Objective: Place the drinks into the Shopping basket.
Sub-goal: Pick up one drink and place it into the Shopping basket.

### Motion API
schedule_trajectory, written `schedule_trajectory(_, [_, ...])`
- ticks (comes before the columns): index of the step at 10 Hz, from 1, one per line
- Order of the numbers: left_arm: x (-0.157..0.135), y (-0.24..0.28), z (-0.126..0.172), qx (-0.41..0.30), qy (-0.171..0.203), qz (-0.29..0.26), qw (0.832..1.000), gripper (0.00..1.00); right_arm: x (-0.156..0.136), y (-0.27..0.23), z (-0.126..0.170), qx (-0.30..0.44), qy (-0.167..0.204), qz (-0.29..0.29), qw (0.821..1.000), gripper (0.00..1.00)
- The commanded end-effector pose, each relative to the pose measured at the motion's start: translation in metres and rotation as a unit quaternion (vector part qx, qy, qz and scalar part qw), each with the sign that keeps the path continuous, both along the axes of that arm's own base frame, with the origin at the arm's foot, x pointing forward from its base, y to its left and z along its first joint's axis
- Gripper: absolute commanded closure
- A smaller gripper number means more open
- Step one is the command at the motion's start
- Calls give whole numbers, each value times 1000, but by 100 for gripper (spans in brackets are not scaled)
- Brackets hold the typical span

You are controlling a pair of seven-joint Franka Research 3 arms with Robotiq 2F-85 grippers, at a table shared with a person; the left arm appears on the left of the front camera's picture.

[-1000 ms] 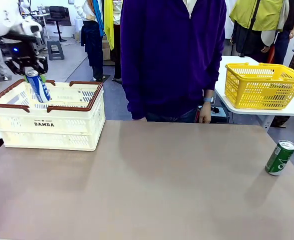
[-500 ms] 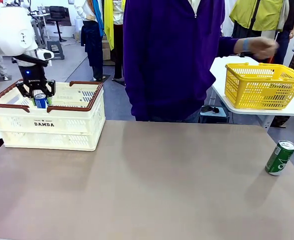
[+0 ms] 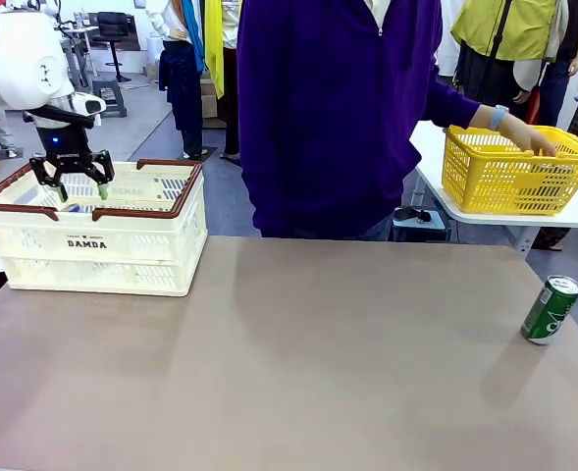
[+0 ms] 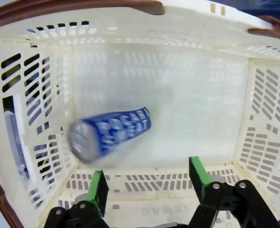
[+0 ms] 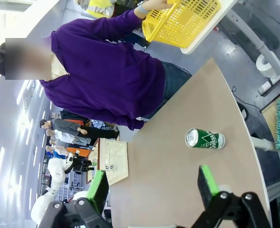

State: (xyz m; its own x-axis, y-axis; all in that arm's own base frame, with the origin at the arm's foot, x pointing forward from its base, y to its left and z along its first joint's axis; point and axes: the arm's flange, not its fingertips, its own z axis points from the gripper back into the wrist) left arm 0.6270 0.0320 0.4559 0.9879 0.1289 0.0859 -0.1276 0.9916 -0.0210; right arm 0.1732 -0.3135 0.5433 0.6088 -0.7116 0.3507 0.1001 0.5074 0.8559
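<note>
The left pincer (image 3: 82, 193) has let go of the blue can (image 4: 110, 135) it was carrying a second ago. Its green pads are now spread apart over the Shopping basket (image 3: 141, 211), at the bench's (image 3: 318, 373) far left corner. From the front the cream slotted wall screens the floor. My left wrist view looks straight down inside, where the can lies on its side, blurred, with its long axis slanting and its silver top toward one slotted wall. The green can (image 3: 551, 309) stands upright near the bench's right edge. My right pincer (image 5: 153, 186) is spread, with nothing between its pads. The person's hand (image 3: 539, 145) has moved onto the yellow mesh basket (image 3: 519, 172).
</note>
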Motion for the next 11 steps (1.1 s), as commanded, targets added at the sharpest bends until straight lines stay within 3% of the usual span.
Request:
schedule_trajectory(1, [-3, -3, 0, 12, 1, 11, 1000, 0, 3, 0, -2, -5, -15, -3, 1000, 0])
schedule_trajectory(4, [-27, 6, 56, -11, -59, -5, 998, 0, 3, 0, -2, -5, -15, -3, 1000, 0])
schedule_trajectory(5, [-47, 6, 79, -43, -44, -6, 998, 0, 3, 0, -2, -5, -15, -3, 1000, 0])
schedule_trajectory(6, [-77, 6, 100, -85, -19, -54, 995, 0, 3, 0, -2, -5, -15, -3, 1000, 0])
schedule_trajectory(7, [-110, 17, 120, -166, -16, -113, 980, 0, 3, 0, -2, -5, -15, -3, 1000, 0])
schedule_trajectory(8, [-143, 35, 133, -270, -20, -129, 954, 0, 3, 0, -2, -5, -15, -3, 1000, 0])
schedule_trajectory(9, [-186, 64, 125, -380, -6, -228, 896, 0, 3, 0, -2, -5, -15, -3, 1000, 0])
schedule_trajectory(11, [-249, 122, 72, -514, -75, -205, 830, 0, 3, 0, -2, -5, -15, -3, 1000, 0])
